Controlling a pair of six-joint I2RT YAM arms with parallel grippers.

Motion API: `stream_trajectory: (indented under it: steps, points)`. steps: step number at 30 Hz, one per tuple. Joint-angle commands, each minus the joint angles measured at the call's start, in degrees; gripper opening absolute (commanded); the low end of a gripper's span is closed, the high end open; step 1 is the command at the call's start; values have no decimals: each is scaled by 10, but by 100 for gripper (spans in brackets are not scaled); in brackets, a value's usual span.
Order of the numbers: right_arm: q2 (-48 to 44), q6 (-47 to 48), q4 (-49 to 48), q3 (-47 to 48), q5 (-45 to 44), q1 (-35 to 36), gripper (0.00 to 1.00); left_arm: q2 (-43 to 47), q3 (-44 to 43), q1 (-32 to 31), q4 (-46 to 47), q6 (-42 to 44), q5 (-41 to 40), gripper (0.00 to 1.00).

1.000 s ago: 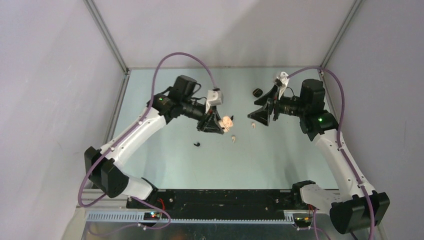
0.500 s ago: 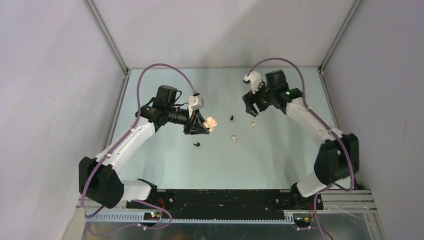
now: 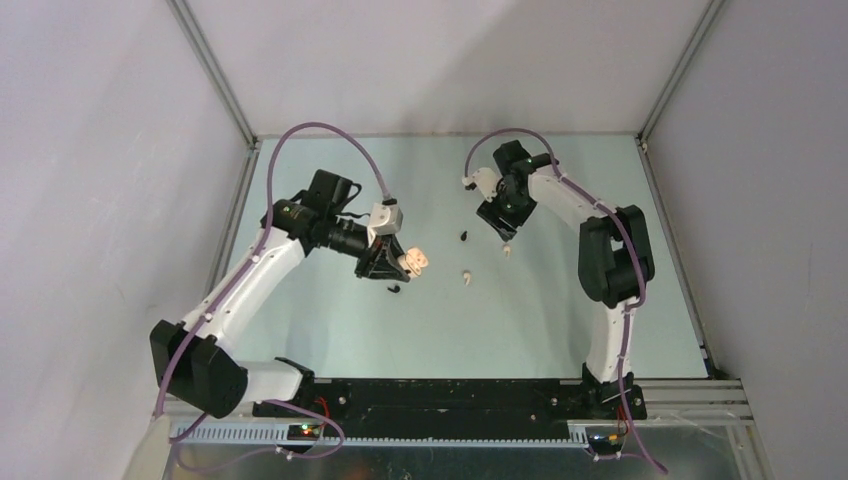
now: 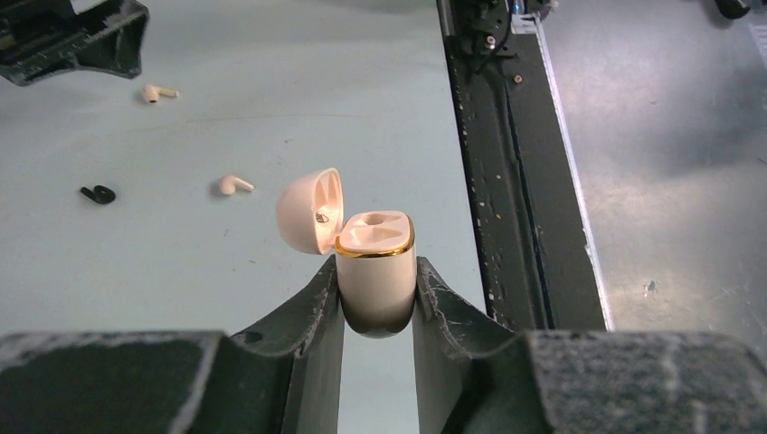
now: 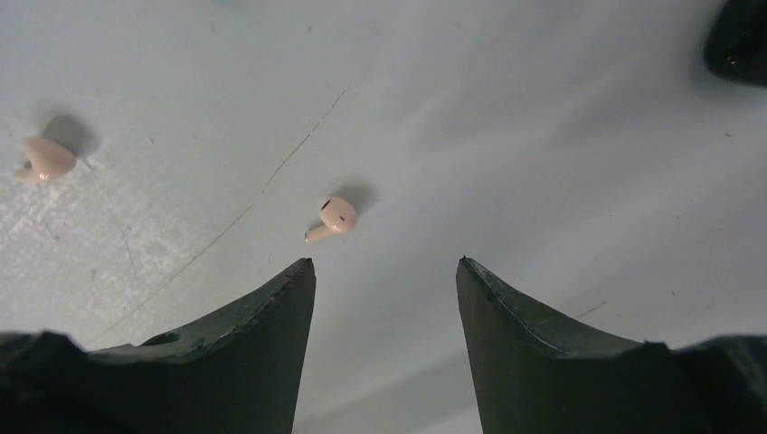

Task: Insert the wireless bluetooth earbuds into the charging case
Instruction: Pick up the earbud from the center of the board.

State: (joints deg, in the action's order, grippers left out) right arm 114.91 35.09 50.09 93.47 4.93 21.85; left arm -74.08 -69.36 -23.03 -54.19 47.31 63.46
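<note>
Charging case (image 4: pixel 375 280) shows glossy rounded cream shell, gold rim.

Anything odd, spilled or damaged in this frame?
Nothing looks damaged. The case sits upright in the left gripper, lid open, both wells empty. Two cream buds and two black buds lie loose and scattered on the table, none inserted yet. The only blemish is a faint scratch across the table.

Case (image 3: pixel 414 261) in left jaws, earbud (image 3: pixel 466 276) nearby
</note>
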Motion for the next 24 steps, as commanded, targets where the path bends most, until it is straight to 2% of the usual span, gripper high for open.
stream_trajectory:
  steps: [1, 9, 24]
  points:
    - [12, 48, 59, 51, 7, 1, 62, 3, 12, -7, -22, 34, 26, 0]
    - [100, 30, 143, 134, 32, 0, 59, 12, 41, -44, 16, 15, -17, 0]
    - [163, 29, 186, 177, 66, -3, 49, 0, 48, -75, 29, 11, -40, 0]
